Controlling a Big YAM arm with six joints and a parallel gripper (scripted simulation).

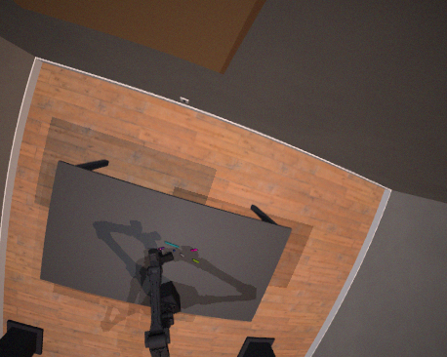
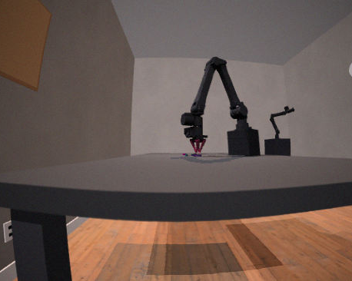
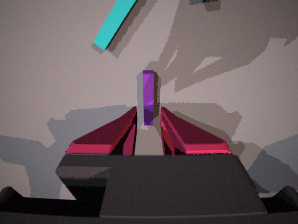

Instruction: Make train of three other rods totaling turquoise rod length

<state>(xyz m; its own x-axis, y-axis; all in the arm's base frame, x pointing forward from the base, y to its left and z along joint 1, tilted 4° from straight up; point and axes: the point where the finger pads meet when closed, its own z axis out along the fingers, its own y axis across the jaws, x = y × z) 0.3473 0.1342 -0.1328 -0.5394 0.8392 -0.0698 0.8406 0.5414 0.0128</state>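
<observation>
The train is not made yet; the jaws are a bit open, holding nothing, near the purple rod.

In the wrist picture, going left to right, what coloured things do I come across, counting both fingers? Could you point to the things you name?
Left red finger (image 3: 102, 137), turquoise rod (image 3: 115, 25), purple rod (image 3: 148, 90), right red finger (image 3: 192, 137).

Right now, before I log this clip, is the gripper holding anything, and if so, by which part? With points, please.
Nothing is held. The gripper (image 2: 197, 152) (image 3: 148, 112) is partly open, with gaps on both sides of the purple rod (image 2: 196, 155) (image 3: 148, 90).
</observation>
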